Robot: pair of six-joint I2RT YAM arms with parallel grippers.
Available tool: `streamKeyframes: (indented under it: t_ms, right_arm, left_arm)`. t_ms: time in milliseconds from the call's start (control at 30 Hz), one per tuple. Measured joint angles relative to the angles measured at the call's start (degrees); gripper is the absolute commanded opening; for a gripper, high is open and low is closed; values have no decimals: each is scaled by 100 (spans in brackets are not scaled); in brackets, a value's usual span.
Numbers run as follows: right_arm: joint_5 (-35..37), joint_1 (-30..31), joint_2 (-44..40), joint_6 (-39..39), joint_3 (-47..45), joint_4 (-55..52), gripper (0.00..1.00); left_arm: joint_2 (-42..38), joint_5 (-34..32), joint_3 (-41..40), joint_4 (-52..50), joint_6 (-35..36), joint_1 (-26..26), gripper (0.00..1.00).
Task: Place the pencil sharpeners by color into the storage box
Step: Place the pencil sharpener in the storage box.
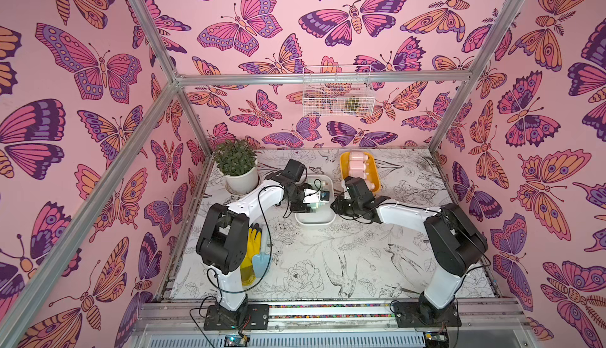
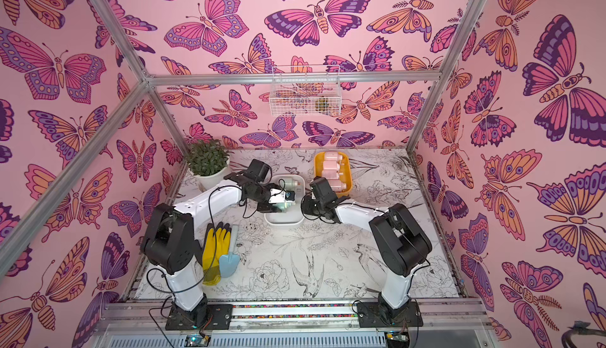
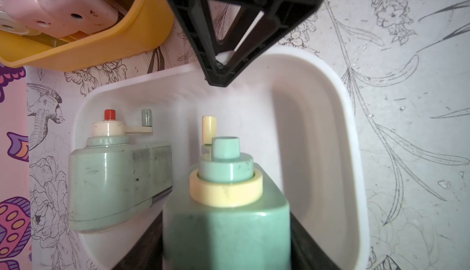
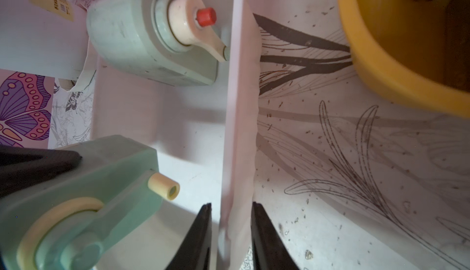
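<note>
Gripping mint green sharpener (image 3: 226, 220), cream collar

Two mint sharpeners (image 3: 119, 187) in white box (image 3: 318, 77); pink sharpeners (image 1: 359, 166) in yellow box (image 1: 377, 179).

Both top views are bright and even, and the straight metal bars (image 1: 324, 79) lean near the edges. In the left wrist view, the close mint green plastic sharpener (image 3: 226, 220) at 6 o'clock looks blurry. Soft shadows lie inside the white plastic box (image 4: 237, 103).
</note>
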Motion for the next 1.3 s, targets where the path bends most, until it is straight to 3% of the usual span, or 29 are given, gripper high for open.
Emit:
streamKeyframes:
  t_ms: [200,400,1033,1133,1167,1200,1300]
  right_arm:
    - [7,0,0,-2,0,-17,31]
    - [4,0,0,-4,0,-107,31]
    - [7,0,-44,-44,0,-151,32]
    - [7,0,-46,-44,0,-153,32]
    - [7,0,-46,-44,0,-153,32]
    - [7,0,-46,-44,0,-153,32]
    - [4,0,-46,-44,0,-153,32]
  left_arm:
    - [345,-24,306,26,42,-4,9]
    - [776,-70,511,129,59,0,21]
    - [1040,-313,599,588,59,7,41]
    - [1040,-363,599,605,59,7,51]
    - [1040,-380,599,608,61,7,72]
    - [1040,-393,599,616,83,7,100]
    - [1040,-387,599,667,79,7,100]
